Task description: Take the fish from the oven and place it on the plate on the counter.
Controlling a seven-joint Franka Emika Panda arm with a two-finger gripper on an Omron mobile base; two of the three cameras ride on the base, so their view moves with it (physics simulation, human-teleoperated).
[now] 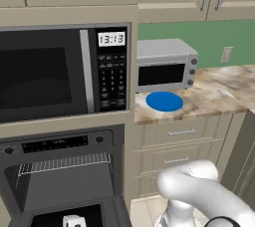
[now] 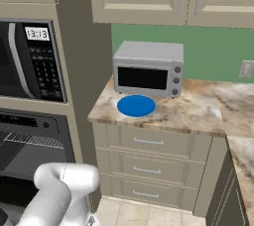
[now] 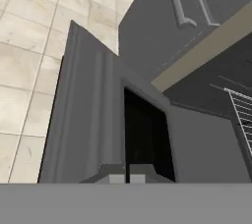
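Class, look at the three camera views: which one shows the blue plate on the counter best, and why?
The right base view shows the plate best: it lies whole and unobstructed near the picture's middle, on the counter in front of the toaster oven. The left base view also shows the plate whole, but further off to the right. The hand view looks at the oven door.

The arm point(image 1: 199, 186) is a glossy white casing of thick, rounded tube sections that swell into smooth, bulbous elbows. In the left base view a dark ring shows at a joint near the lower right corner. The right base view shows the same white, rounded link with soft grey shading. In the hand view, the gripper point(image 3: 127, 179) shows two small, pale grey, squared fingertips set close together.
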